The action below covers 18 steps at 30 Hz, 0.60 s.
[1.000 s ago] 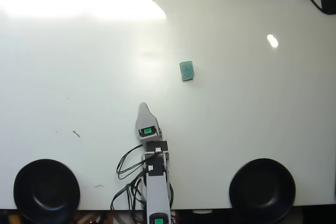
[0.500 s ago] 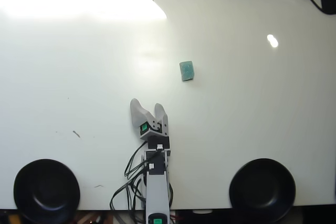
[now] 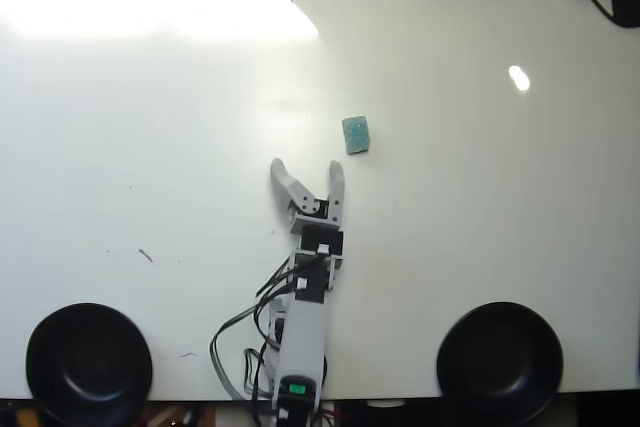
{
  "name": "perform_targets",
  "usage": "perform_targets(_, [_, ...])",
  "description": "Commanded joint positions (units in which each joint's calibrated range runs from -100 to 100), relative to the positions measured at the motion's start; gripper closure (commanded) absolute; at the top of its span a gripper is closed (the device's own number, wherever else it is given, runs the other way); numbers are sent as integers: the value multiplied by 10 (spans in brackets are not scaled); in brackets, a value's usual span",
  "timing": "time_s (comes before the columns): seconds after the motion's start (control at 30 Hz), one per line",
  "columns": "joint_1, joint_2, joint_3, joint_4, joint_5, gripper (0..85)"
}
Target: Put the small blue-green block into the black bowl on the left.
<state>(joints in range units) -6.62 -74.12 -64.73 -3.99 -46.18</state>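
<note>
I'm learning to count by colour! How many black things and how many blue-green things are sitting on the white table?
Black: 2, the black bowl at lower left and the other black bowl at lower right in the overhead view.
Blue-green: 1, the small blue-green block.
Total: 3

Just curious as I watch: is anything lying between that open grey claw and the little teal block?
No. In the overhead view only bare white table separates the open grey gripper from the small teal foam-like block.
</note>
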Motion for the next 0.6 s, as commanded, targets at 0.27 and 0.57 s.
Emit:
perform_targets(0.27, [-33, 166, 100, 143, -107, 350])
perform_targets(0.57, [-62, 309, 141, 187, -144, 345])
